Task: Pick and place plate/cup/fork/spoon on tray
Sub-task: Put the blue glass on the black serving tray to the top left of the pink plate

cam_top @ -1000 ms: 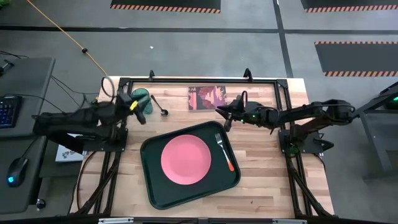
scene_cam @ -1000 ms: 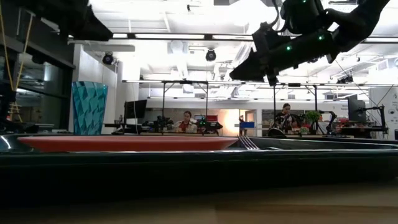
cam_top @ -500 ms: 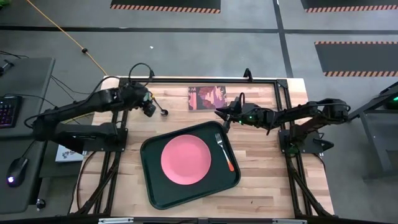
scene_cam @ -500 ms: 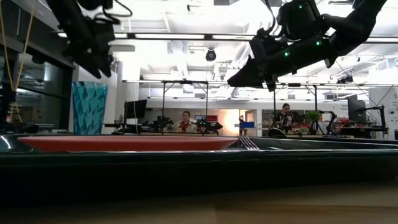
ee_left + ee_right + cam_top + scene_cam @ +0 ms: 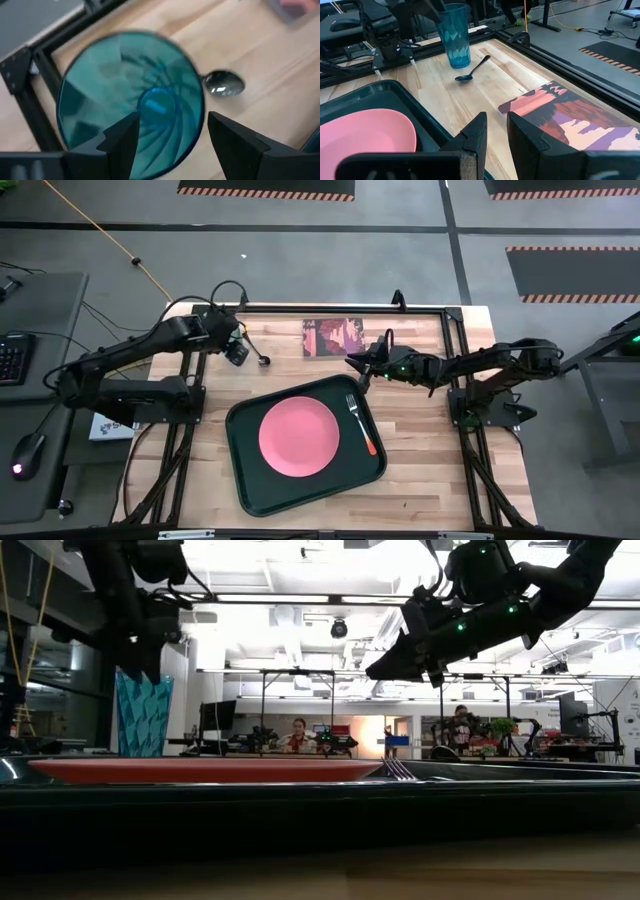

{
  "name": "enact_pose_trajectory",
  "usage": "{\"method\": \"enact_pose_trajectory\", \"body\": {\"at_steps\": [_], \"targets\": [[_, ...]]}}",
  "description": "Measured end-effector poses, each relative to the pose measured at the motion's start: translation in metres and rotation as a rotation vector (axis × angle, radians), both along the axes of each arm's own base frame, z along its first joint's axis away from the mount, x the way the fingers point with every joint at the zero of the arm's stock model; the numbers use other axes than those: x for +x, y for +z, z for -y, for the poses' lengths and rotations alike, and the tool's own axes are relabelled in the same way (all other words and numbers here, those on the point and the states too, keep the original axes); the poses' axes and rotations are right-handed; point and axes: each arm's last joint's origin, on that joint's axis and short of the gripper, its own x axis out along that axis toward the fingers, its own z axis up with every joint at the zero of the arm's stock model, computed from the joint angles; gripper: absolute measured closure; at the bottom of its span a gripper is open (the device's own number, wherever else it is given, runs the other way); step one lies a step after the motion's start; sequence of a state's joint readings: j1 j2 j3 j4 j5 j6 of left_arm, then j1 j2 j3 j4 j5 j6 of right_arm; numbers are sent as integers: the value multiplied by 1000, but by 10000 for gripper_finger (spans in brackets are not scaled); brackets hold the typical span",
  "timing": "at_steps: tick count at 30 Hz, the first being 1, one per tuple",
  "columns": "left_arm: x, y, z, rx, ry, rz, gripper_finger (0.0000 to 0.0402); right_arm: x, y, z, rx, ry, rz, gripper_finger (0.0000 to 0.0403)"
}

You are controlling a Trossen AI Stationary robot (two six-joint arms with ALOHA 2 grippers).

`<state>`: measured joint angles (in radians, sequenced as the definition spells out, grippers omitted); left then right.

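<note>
The teal cup point(image 5: 143, 715) stands upright on the wood at the far left, also in the right wrist view point(image 5: 455, 35). My left gripper point(image 5: 172, 145) hangs open right over it, pointing steeply down into its mouth point(image 5: 130, 95), and hides it in the high view point(image 5: 236, 351). The dark spoon point(image 5: 258, 356) lies beside the cup. The pink plate point(image 5: 299, 436) and the orange-handled fork point(image 5: 360, 422) lie on the green tray point(image 5: 245, 480). My right gripper point(image 5: 362, 374) hovers over the tray's far right corner, its fingers a narrow gap apart with nothing between them. My left gripper stands open over the cup's rim point(image 5: 197, 100), one finger point(image 5: 122, 145) above the cup's inside and the other point(image 5: 235, 145) beyond the rim. Whether either finger touches the rim I cannot tell.
A flat picture book point(image 5: 333, 337) lies at the far edge, between the spoon and my right gripper. A black frame point(image 5: 320, 308) runs around the table's edges. Bare wood lies to the tray's left and right.
My left gripper has come down toward the cup and now stands right above it. It has tipped from nearly level to pointing steeply down. The cup, spoon, plate and fork have stayed where they were.
</note>
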<state>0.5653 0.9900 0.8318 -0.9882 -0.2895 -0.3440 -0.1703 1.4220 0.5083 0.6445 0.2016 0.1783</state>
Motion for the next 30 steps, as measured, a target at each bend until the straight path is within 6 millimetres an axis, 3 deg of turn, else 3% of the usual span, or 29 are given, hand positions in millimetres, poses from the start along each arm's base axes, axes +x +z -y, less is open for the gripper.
{"method": "enact_pose_trajectory", "body": {"at_steps": [7, 15, 17, 24, 30], "targets": [[0, -3, 0, -25, 11, -29, 231, 0, 0, 0, 0, 0, 0, 336], [-1, -7, 2, -72, -50, -96, 381, 0, 0, 0, 0, 0, 0, 336], [-1, -3, 2, -69, -70, -100, 392, 0, 0, 0, 0, -1, 0, 336], [6, 49, 10, -26, -217, 11, 396, 0, 0, 0, 0, -1, 0, 336], [9, 97, 47, -50, -504, 50, 397, 0, 0, 0, 1, -1, -5, 336]]}}
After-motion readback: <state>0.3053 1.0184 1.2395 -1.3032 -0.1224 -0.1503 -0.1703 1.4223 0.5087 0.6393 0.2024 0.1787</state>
